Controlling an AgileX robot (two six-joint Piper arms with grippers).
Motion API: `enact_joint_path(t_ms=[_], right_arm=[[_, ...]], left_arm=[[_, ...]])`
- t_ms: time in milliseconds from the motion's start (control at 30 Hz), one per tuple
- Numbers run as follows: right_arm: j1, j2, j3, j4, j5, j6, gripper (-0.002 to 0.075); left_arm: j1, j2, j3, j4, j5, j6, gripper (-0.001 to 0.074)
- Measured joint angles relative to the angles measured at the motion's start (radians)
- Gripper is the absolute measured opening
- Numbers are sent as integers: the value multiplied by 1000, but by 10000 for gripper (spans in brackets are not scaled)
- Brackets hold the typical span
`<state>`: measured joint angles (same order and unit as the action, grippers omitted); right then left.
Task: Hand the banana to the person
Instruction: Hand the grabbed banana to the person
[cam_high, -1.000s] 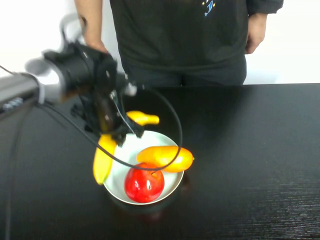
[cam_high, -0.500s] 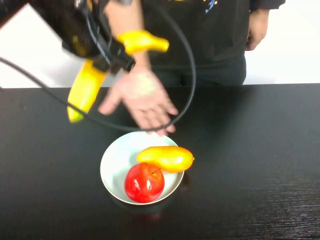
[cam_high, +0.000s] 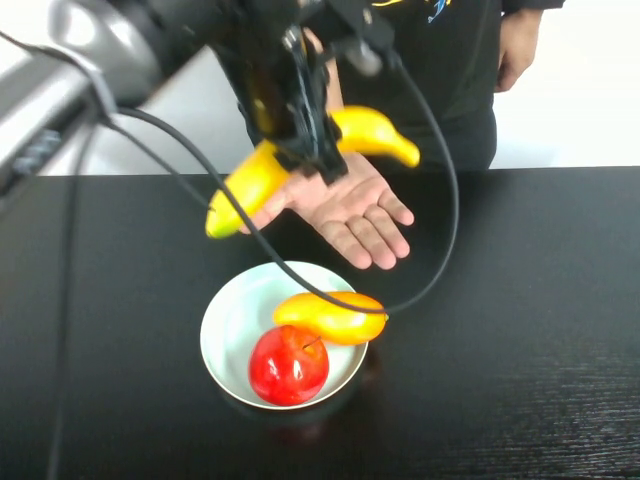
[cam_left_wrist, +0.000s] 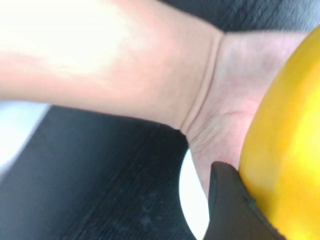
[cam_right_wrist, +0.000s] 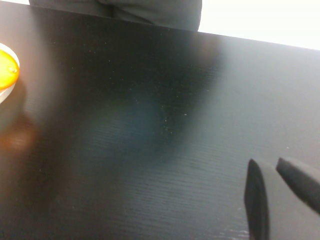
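Note:
My left gripper (cam_high: 310, 140) is shut on the middle of the long yellow banana (cam_high: 250, 185) and holds it in the air just above the person's open palm (cam_high: 360, 210). The person (cam_high: 450, 60), in a black shirt, stands behind the table with that hand stretched out over it. In the left wrist view the banana (cam_left_wrist: 285, 140) presses against one black finger (cam_left_wrist: 227, 210), with the person's wrist (cam_left_wrist: 210, 100) right behind it. My right gripper (cam_right_wrist: 272, 185) hangs low over bare table, open and empty; it does not show in the high view.
A white bowl (cam_high: 225, 320) at the table's middle holds a red apple (cam_high: 288, 365) and a plump orange-yellow fruit (cam_high: 330, 317). The left arm's black cable (cam_high: 440, 230) loops down over the bowl. The black table (cam_high: 520, 330) stretches to the right.
My left gripper has carried the banana up out of the bowl and rightward over the person's hand. The person's hand has come forward, palm up, under the banana.

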<state>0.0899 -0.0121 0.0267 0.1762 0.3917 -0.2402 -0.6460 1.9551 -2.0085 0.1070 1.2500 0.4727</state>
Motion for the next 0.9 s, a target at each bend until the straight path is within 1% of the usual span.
enact_joint_path(t_ms=[167,367,433,533,600,700,900], right_arm=[[0,0,0,0,0,0,-11],[0,0,0,0,0,0,-11],[0,0,0,0,0,0,-11],[0,0,0,0,0,0,-11],[0,0,0,0,0,0,-11],[0,0,0,0,0,0,-11],[0,0,0,0,0,0,-11]], left_arm=[[1,74,0,0,-4,0,277],[1,76,0,-27,-47,12,277],[0,76,0,-28,-60,14,307],[0,76,0,-31,-74,16,387],[0,76,0,-31,-74,16,419],[0,74,0,-33,-76,7,437],[0,39,0,-33,-71,-4,445]])
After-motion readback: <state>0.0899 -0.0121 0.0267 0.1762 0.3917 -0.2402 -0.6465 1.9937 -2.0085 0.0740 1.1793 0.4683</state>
